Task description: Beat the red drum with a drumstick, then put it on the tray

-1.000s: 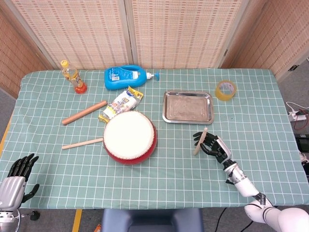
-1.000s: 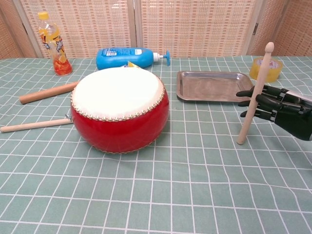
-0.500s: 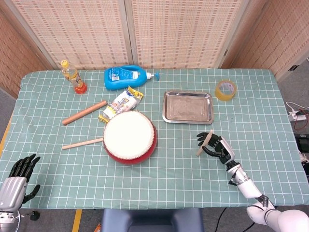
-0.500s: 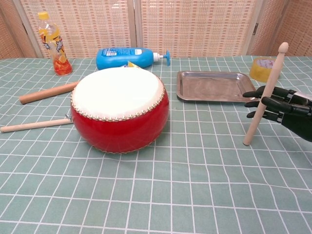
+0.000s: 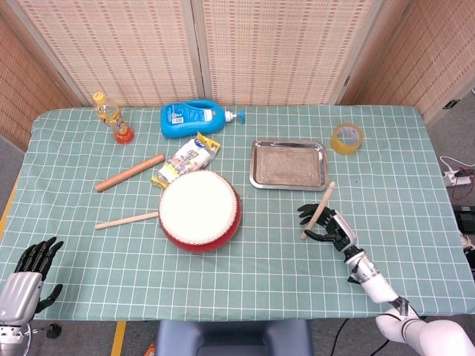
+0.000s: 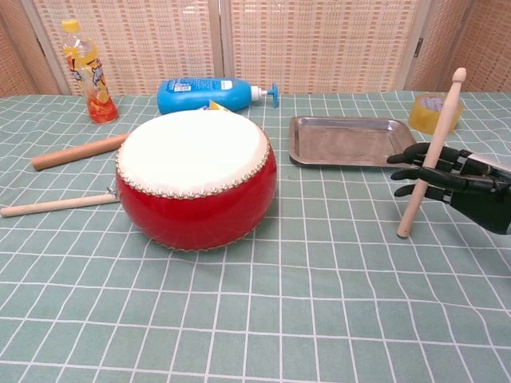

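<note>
Green checked cloth covers the table (image 5: pixel 245 259), where the red drum (image 5: pixel 200 211) sits left of centre, white skin up, with the steel tray (image 5: pixel 289 164) just beyond it to the right. The right hand (image 5: pixel 330 226) grasps the drumstick (image 6: pixel 431 155) mid-shaft near the table's right front; the stick stands steeply, its tip on the cloth and its knobbed end leaning up and away toward the tape roll (image 5: pixel 346 138). Since a second ago the stick has tilted further right. The left hand (image 5: pixel 28 271) lies at the near left corner, fingers apart, grasping nothing, partly cut off by the frame.
</note>
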